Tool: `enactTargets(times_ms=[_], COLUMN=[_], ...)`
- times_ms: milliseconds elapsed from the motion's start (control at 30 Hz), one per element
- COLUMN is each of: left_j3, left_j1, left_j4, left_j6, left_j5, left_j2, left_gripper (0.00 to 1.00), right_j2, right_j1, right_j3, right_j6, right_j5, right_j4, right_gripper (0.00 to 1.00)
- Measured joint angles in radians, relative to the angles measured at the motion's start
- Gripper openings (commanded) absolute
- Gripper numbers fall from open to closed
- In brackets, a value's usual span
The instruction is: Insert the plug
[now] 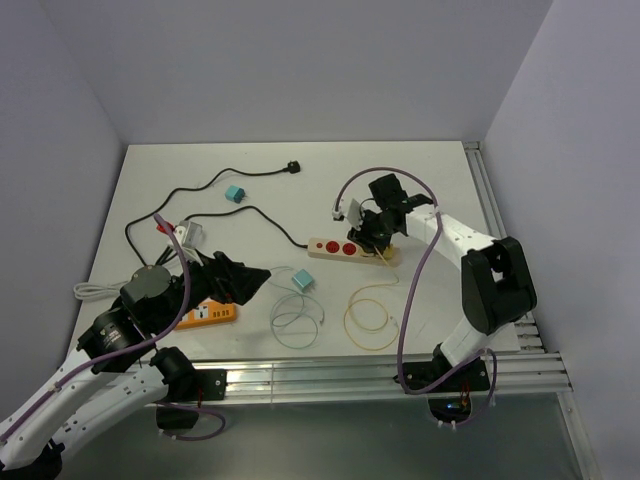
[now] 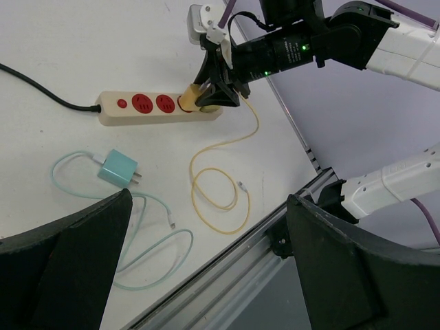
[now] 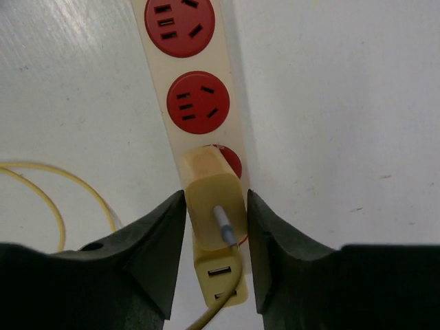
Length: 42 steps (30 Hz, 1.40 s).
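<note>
A cream power strip (image 1: pixel 335 247) with red sockets lies mid-table; it also shows in the left wrist view (image 2: pixel 158 108) and the right wrist view (image 3: pixel 189 82). A yellow plug (image 3: pixel 213 199) with a yellow cable (image 1: pixel 370 315) sits in the strip's end socket. My right gripper (image 3: pixel 216 227) is closed round the plug, one finger on each side; it shows from above (image 1: pixel 372 235) and in the left wrist view (image 2: pixel 216 86). My left gripper (image 1: pixel 235 280) is open and empty, held above the table's front left (image 2: pixel 213 275).
A teal charger (image 1: pixel 304 281) with its looped cable lies in front of the strip. An orange device (image 1: pixel 210 313) lies under the left arm. A black cord with a plug (image 1: pixel 292 168), a teal block (image 1: pixel 236 193) and a white adapter (image 1: pixel 188 236) lie at the back left. Aluminium rails (image 1: pixel 380 375) edge the front.
</note>
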Motion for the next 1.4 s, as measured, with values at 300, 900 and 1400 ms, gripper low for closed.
enactTargets(times_ms=[300,900,1400], left_j3=[0.000,-0.015,-0.015], left_j1=[0.000,0.000,0.000], left_j4=[0.000,-0.008,-0.003], left_j6=[0.000,0.001,-0.002], left_j5=[0.000,0.000,0.013], left_j2=[0.000,-0.018,-0.019], left_gripper=[1.00,0.99,0.99], right_j2=[0.022,-0.002,-0.010], right_j1=[0.003,0.065,0.050], right_j3=[0.036,-0.043,-0.049], right_j6=[-0.024,-0.013,-0.002], right_j5=[-0.005,0.083,0.058], right_j4=[-0.057,0.013,0.024], right_gripper=[0.00,0.00,0.42])
